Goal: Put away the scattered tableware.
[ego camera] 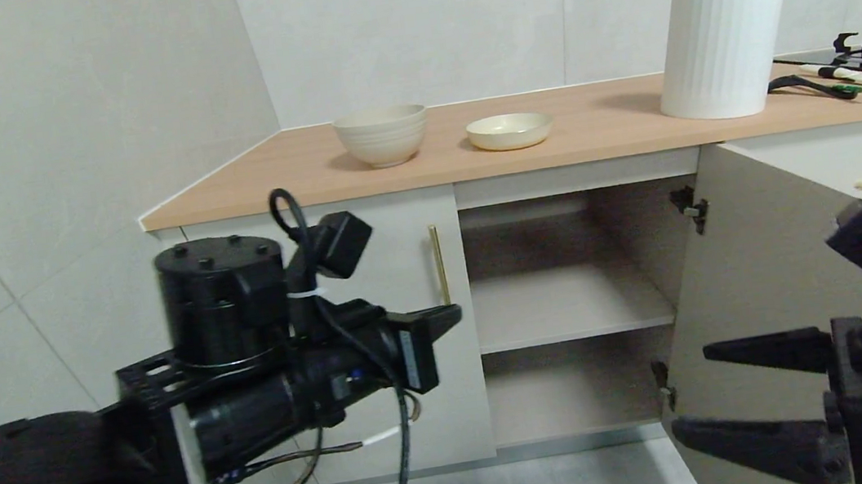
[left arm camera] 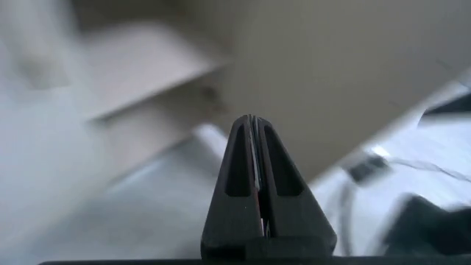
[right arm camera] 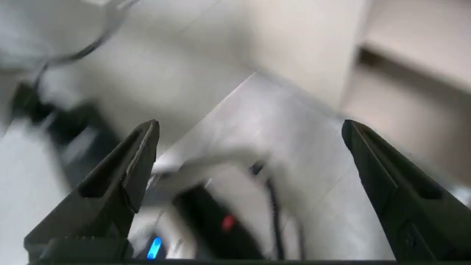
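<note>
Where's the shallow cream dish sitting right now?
In the head view, the shallow cream dish sits on the wooden countertop, just right of the ribbed beige bowl, above the open cabinet.

Counter [ego camera: 599, 135] with bowl [ego camera: 383, 136], dish [ego camera: 509, 131] (canister [ego camera: 723, 43] too)

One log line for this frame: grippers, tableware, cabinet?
left gripper shut, empty | right gripper open, empty | bowl and dish on counter | cabinet door open
</note>
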